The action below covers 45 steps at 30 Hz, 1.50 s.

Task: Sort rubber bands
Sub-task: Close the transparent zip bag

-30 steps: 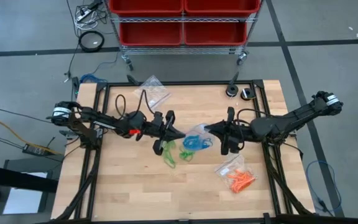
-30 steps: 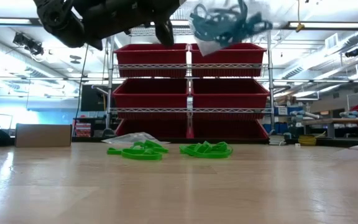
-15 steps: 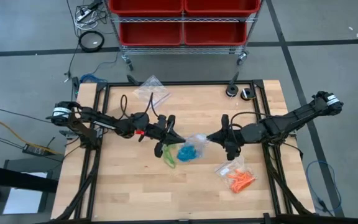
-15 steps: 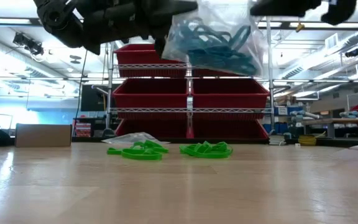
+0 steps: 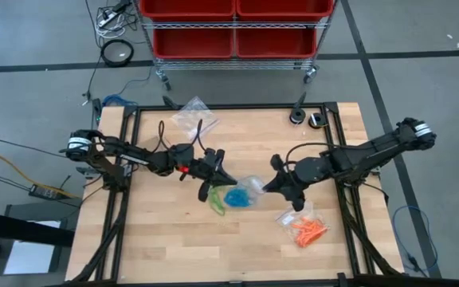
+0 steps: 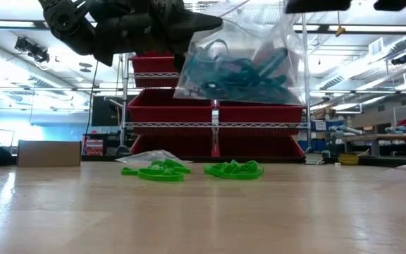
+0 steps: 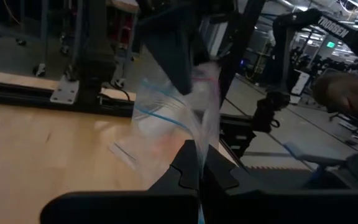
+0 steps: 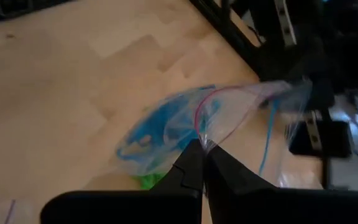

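Left claw: we see the left claw point(image 5: 223, 174) pinched shut on one edge of the clear bag point(image 6: 242, 56), held up off the worktop point(image 5: 166, 239).
Right claw: the right claw point(image 5: 266, 186) is clamped on the bag's opposite edge.
Done: blue rubber bands point(image 6: 235, 70) sit bagged; orange rubber bands point(image 5: 309, 230) lie in another bag.
Left: green rubber bands point(image 6: 189, 170) lie loose beneath; we judge they need bagging.
Writing: "TROSSEN" point(image 7: 339, 25) on the far arm.

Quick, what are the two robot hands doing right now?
Left gripper: shut on the bag of blue bands, held above the table.
Right gripper: shut on the same bag's other side.
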### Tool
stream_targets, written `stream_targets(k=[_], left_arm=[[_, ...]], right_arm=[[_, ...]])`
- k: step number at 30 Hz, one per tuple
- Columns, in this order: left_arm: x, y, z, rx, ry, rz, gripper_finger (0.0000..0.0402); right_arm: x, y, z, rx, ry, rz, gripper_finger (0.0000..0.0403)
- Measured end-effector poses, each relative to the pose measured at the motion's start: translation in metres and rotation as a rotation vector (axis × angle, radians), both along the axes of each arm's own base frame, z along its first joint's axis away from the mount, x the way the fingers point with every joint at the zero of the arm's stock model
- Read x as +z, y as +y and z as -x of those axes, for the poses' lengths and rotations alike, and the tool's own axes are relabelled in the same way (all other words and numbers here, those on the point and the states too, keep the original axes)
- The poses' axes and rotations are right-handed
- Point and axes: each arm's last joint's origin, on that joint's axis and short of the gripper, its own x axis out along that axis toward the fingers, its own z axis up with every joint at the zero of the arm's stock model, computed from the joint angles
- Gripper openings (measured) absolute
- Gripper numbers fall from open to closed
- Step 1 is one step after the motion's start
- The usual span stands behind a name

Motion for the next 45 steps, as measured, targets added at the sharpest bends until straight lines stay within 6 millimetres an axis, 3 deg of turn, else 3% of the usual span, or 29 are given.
stream_targets(k=[5,12,24,35,39,45], left_arm=[[-0.003,-0.001,0.000,-0.021,0.037,0.008,0.0001],[-0.007,-0.001,0.001,-0.047,0.082,0.022,0.0001],[-0.009,-0.002,0.001,-0.063,0.108,0.024,0.0001],[-0.010,-0.002,0.001,-0.061,0.114,0.033,0.0001],[-0.010,-0.002,0.001,-0.058,0.118,0.045,0.0001],[-0.010,-0.002,0.001,-0.062,0.119,0.048,0.0001]], right_arm=[[0.003,0.003,-0.023,0.080,0.084,-0.017,0.0001],[0.013,-0.001,-0.050,0.127,0.333,-0.025,0.0000],[0.034,-0.011,-0.064,0.149,0.537,-0.027,0.0000],[0.007,-0.012,-0.080,0.106,0.826,0.016,0.0003],[0.005,-0.019,-0.082,0.032,0.853,0.078,0.0029],[0.025,-0.023,-0.083,-0.023,0.804,0.075,0.0107]])
